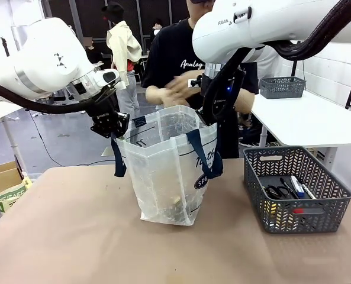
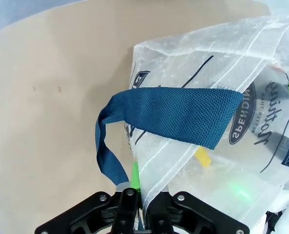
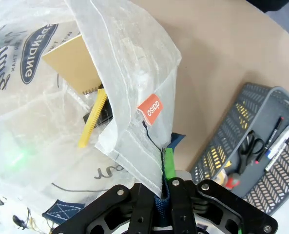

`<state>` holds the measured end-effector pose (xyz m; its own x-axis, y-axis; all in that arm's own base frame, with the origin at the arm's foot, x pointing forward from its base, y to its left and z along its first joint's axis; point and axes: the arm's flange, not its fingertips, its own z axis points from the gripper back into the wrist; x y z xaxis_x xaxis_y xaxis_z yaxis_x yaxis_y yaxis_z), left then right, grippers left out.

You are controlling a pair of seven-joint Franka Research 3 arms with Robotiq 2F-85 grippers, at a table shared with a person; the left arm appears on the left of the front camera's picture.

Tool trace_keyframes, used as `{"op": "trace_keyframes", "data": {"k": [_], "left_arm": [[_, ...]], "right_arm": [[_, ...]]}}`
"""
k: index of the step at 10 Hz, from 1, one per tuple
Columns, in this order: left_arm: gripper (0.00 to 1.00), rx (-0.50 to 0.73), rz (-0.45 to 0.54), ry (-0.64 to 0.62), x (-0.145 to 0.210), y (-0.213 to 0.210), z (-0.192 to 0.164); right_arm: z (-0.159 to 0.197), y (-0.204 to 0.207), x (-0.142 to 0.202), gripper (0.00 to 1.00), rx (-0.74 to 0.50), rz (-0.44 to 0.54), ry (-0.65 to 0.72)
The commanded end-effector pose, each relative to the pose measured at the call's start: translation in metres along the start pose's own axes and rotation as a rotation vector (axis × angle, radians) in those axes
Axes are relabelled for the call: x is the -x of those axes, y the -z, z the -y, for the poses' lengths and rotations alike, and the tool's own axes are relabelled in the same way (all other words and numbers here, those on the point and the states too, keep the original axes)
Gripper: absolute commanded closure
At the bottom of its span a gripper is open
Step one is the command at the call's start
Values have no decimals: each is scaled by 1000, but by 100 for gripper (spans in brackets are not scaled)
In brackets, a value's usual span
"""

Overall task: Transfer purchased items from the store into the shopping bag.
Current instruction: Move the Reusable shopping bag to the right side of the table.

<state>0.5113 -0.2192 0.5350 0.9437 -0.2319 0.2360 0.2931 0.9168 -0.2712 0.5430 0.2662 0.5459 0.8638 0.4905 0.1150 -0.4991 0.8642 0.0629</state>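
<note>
Bag (image 1: 163,177) stands mid-worktop (image 1: 68,236), mouth spread wide between the two arms. On the left, the left gripper (image 1: 111,127) is clamped tight on the rim, right beside the root of a navy strap (image 1: 117,157). Inside the bag, at the bottom, lie a brown card (image 3: 73,61) and a yellow pack (image 3: 93,119). At the right rim, the right gripper (image 1: 211,112) is pinched shut on film and strap together. Behind the mouth, a person's hands (image 1: 178,87) hover close together. Far right, the basket (image 1: 296,207) sits on the worktop, with scissors (image 1: 276,191) and pens (image 1: 298,184) inside. That film looks thin, soft and light, and I'd say it would slump if let go. The hemmed rim by the straps looks like the firmest hold.
</note>
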Motion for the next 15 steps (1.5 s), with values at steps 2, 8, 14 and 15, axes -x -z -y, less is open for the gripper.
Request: {"op": "trace_keyframes", "data": {"k": [2,8,14,15], "left_arm": [[100,9,-16,68,-5,-4,-10],[100,19,6,61,-8,-7,-17],[100,0,17,104,-7,-5,-20],[100,0,13,119,-7,-5,-19]], "right_arm": [[0,0,0,100,-1,-2,16],[0,0,0,100,-1,-2,16],[0,0,0,100,-1,-2,16],[0,0,0,100,-1,-2,16]]}}
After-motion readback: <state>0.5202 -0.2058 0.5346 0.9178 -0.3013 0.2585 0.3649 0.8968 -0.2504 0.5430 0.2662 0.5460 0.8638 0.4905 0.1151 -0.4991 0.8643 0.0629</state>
